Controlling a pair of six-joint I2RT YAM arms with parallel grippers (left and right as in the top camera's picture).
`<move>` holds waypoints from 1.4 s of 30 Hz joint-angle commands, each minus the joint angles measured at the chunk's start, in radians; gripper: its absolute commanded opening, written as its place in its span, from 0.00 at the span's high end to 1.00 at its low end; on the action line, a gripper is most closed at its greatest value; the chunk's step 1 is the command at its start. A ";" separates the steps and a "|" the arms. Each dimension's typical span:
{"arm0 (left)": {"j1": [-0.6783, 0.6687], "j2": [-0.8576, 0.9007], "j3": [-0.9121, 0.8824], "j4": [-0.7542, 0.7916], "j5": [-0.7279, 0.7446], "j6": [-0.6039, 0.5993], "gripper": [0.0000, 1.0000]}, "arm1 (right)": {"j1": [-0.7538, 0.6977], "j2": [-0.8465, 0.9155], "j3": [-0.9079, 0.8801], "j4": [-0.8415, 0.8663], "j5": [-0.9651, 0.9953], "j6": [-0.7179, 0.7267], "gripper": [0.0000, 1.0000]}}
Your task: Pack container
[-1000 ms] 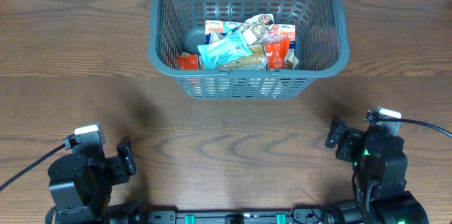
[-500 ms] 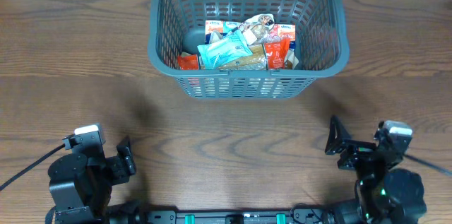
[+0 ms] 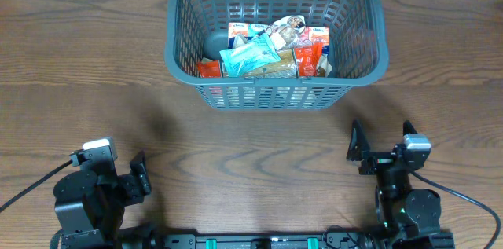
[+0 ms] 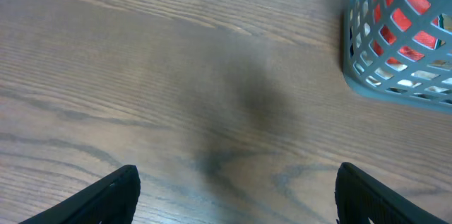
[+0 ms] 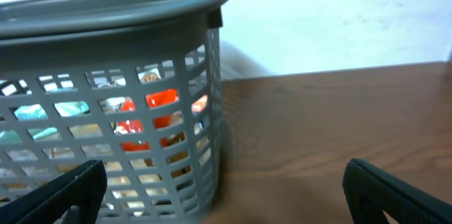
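The container [image 3: 355,60], a large grey lattice basket, stands at the table's far middle and holds several snack packets [image 3: 267,51] in orange, light blue and white. It also shows in the left wrist view [image 4: 367,83] and the right wrist view [image 5: 113,5]. My left gripper [image 3: 140,180] rests open and empty near the front left edge; its fingers frame bare wood [image 4: 236,196]. My right gripper [image 3: 360,153] is open and empty at the front right, its fingers spread wide [image 5: 226,199] and facing the container's right end.
The brown wooden table [image 3: 251,147] stretches between the container and both arms. A pale wall [image 5: 339,19] rises behind the table's far edge in the right wrist view.
My right arm has swung slightly left and away from the front edge, its open gripper now further left. The left arm and the container have not moved.
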 commanded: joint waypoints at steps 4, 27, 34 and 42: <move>-0.003 -0.001 -0.002 -0.002 0.006 -0.001 0.19 | -0.034 -0.022 -0.101 0.142 -0.025 -0.015 0.01; -0.003 -0.001 -0.002 -0.002 0.006 -0.001 0.19 | -0.122 -0.022 -0.126 0.024 -0.114 -0.179 0.01; -0.003 -0.001 -0.002 -0.002 0.006 -0.001 0.19 | -0.122 -0.022 -0.126 0.022 -0.129 -0.249 0.01; -0.003 -0.001 -0.002 -0.002 0.006 -0.001 0.19 | -0.122 -0.022 -0.126 0.021 -0.119 -0.239 0.01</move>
